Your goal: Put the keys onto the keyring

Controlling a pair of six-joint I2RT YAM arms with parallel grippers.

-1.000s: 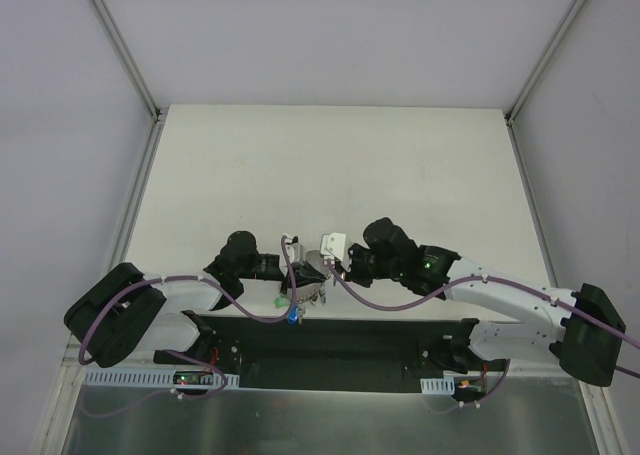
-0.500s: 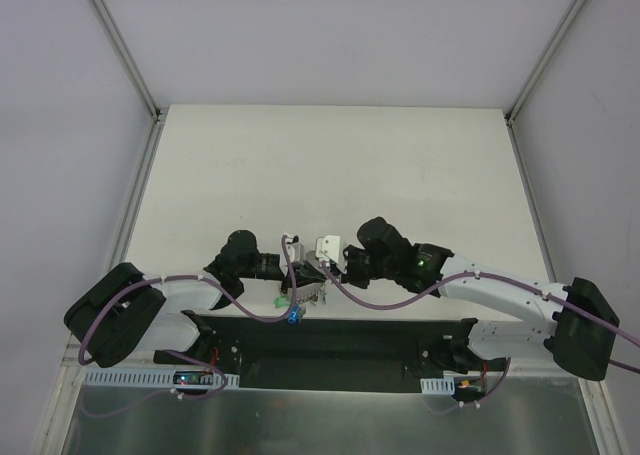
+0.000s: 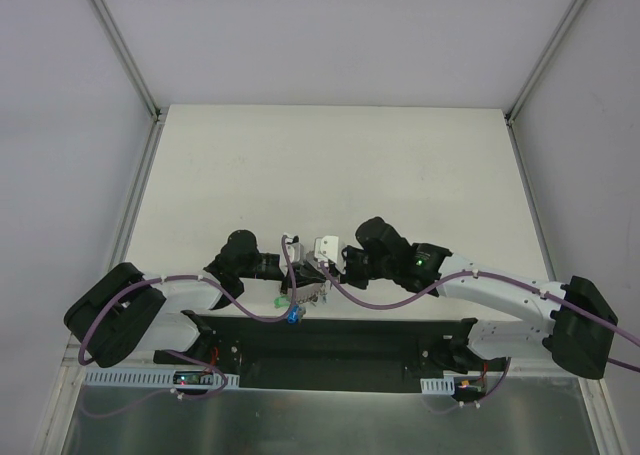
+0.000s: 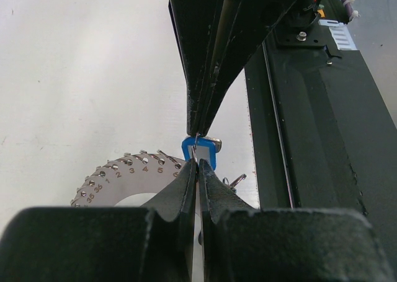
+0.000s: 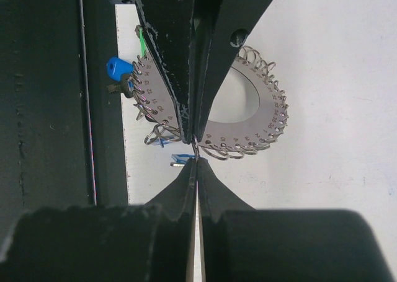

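Note:
The keyring (image 5: 251,118) is a flat silvery disc with numbered holes, small wire loops round its edge and an open centre; it also shows in the left wrist view (image 4: 127,178) and in the top view (image 3: 308,293). My left gripper (image 4: 197,162) is shut on a thin metal piece above it. My right gripper (image 5: 196,160) is shut on the same thin metal piece, tip to tip with the left gripper (image 3: 308,273). A blue-headed key (image 5: 118,68) and a green tag (image 5: 141,43) hang on the disc. A blue tag (image 4: 198,152) lies just beyond the fingertips.
Both grippers (image 3: 322,271) meet low over the table's near edge, right beside the black base rail (image 3: 340,340). The rail fills the right of the left wrist view (image 4: 316,139) and the left of the right wrist view (image 5: 49,96). White walls enclose the table.
My right arm has shifted a little to the left, closing up against the left gripper. The left arm and the keyring have stayed where they were.

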